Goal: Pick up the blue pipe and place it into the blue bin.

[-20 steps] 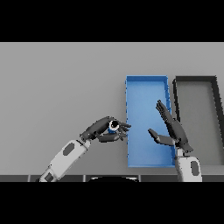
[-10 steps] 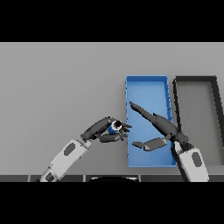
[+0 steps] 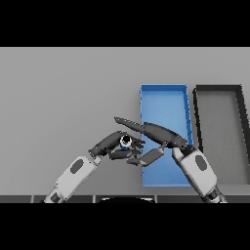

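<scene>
On the grey table (image 3: 68, 97), just left of the blue bin (image 3: 163, 97), the left hand (image 3: 113, 144) holds the blue pipe (image 3: 125, 141). Its fingers and thumb are curled round the pipe, so that only the pipe's round end shows, a dark hole ringed in pale blue. The pipe sits clear of the bin, close beside the bin's left wall, about level with the bin's lower half. Whether the pipe rests on the table or is lifted off it cannot be told from this view.

The right hand (image 3: 158, 133) reaches in from the lower right across the bin's lower left part. Its fingers are straight and stretched out towards the left, with the longest fingertip passing beyond the bin's left wall and ending above the left hand. Its thumb lies lower, pointing left, with its tip just beside the left hand's fingers. The right hand grips nothing.

To the right of the blue bin stands a black bin (image 3: 218, 93), close to it but apart.
</scene>
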Tool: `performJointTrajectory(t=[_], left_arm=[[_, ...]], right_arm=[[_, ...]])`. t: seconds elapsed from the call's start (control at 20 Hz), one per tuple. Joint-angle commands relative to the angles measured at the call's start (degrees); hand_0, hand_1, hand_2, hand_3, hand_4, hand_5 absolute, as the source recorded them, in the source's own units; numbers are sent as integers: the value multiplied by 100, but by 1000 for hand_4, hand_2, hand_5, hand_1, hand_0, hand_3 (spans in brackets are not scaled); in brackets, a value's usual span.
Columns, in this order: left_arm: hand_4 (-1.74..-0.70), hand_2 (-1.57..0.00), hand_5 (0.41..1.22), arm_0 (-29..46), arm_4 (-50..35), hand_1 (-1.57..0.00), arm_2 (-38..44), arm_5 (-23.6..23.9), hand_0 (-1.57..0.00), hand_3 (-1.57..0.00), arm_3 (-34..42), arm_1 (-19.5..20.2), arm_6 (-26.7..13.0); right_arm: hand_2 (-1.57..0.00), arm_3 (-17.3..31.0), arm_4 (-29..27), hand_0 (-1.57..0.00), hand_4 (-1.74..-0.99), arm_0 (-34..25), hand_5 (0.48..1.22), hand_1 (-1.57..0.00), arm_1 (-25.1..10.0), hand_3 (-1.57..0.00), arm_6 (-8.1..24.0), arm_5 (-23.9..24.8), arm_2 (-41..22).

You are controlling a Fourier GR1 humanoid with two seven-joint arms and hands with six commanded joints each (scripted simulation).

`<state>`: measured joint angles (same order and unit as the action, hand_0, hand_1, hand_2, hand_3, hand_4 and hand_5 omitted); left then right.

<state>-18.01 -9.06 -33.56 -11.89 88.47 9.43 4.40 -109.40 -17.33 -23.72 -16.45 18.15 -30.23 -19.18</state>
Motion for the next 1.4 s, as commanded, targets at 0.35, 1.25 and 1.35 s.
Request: performJointTrajectory(t=[0.35,1.25,1.35], left_arm=[[-1720,-1571,1221,-141,-217,-1571,87,-250,-1571,-1474,-149,-22,-194],[-1734,-1521,1219,-211,182,-1356,-44,83,-1499,-505,-111,27,56],[-1544,-1242,1219,-237,216,-1190,-73,-54,-1407,-518,-50,154,149]], right_arm=[[-68,787,80,-14,-1241,-707,516,-36,564,-11,275,-120,-238],[-1524,955,214,-1523,-1473,-697,1152,-1524,1043,-1507,-52,-459,-305],[-1541,888,36,-1540,-1477,-651,1177,-1541,1075,-1530,2,-479,-262]])
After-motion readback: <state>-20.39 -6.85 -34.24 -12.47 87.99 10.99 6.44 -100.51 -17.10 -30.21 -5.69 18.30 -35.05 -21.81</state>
